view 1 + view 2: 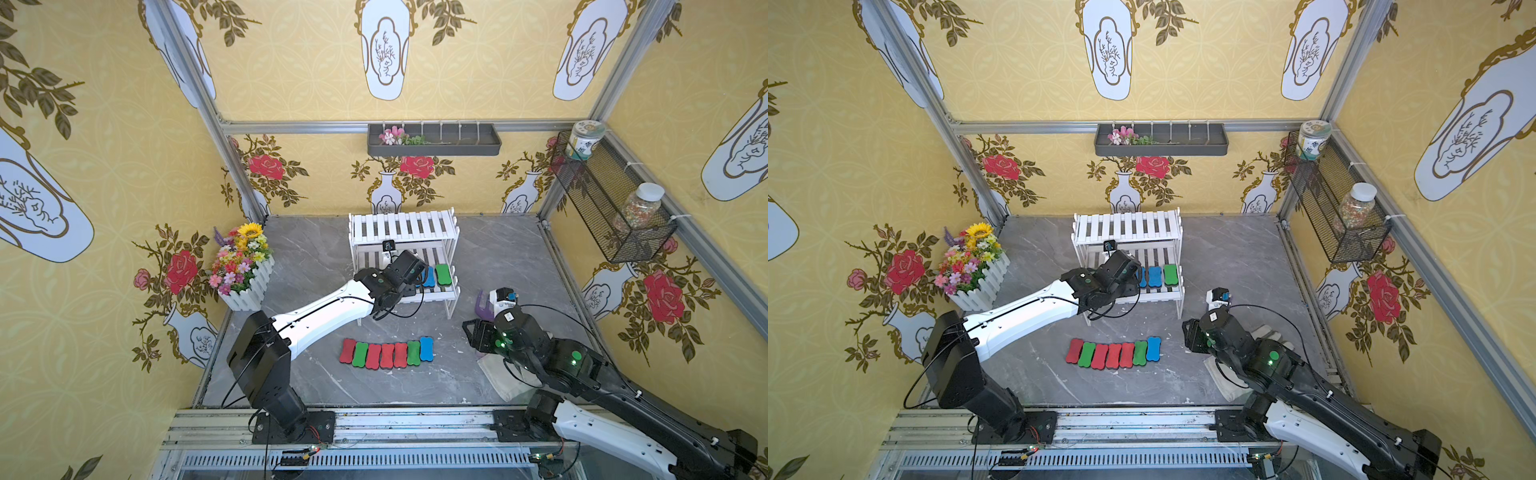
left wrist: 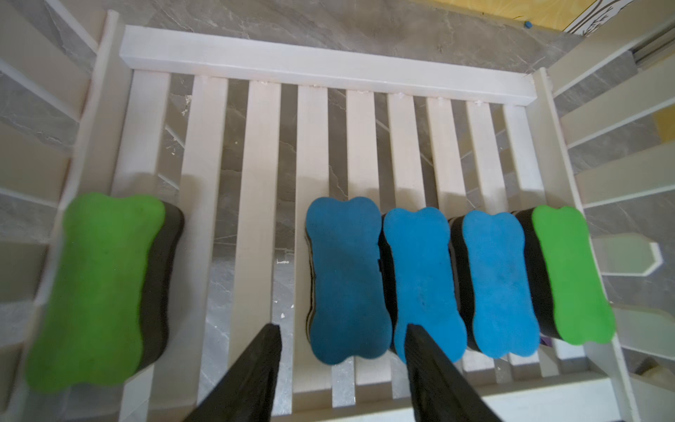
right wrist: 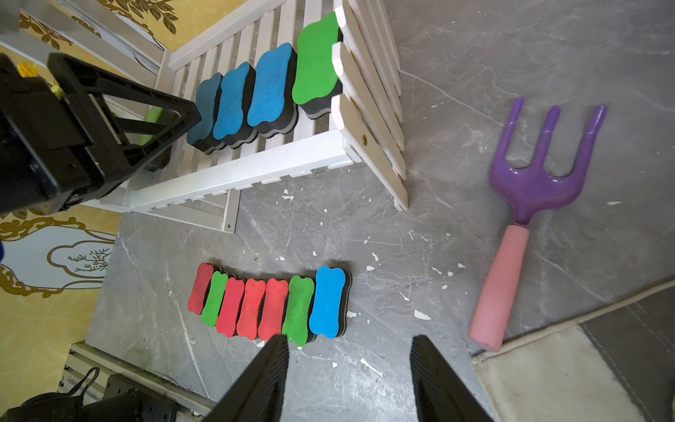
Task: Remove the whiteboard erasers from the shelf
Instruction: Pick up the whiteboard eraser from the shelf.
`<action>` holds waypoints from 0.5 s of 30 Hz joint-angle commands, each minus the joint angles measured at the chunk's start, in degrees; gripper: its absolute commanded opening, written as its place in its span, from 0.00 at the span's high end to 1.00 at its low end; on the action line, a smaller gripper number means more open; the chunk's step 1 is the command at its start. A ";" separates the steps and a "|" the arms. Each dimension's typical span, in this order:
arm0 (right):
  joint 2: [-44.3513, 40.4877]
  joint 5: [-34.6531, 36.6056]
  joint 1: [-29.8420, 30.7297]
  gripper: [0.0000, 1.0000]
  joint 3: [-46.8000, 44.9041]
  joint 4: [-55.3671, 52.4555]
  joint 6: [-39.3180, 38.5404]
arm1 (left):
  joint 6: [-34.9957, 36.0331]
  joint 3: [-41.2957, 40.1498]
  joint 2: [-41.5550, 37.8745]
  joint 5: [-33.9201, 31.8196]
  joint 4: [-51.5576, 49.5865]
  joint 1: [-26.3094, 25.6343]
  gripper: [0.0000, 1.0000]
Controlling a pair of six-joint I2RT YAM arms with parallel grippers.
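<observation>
**Left claw straddles a blue eraser on the lower tier**

You have five erasers on the shelf, all on its lower tier. A lone green eraser sits at one end, then comes a gap, then three blue and a green packed side by side. Seven more lie in a row on the surface in front of the shelf, long sides touching. I judge that to be the drop spot, kept tight to leave room for the rest.

Each pad sits foam up and felt down, so the fingers can pinch across its narrow width.

Your left claw hangs over the blue eraser nearest the gap. Its jaws are parted at a middling width and hold nothing. Slats show between one finger and the pad's free side, while the other finger overlaps the top of the next blue eraser. Those two pads touch, so I judge that finger may land on the neighbour rather than slip between them, unless you shift toward the gap.

Your right claw hangs off to the side of the shelf, above the surface, jaws part open and empty. It is well clear of the left arm, probably so the two do not cross.
</observation>
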 commanded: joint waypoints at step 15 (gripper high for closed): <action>-2.34 0.98 -0.15 0.42 -0.03 -2.12 -0.49 | 0.48 1.47 3.42 -0.31 3.45 1.86 0.42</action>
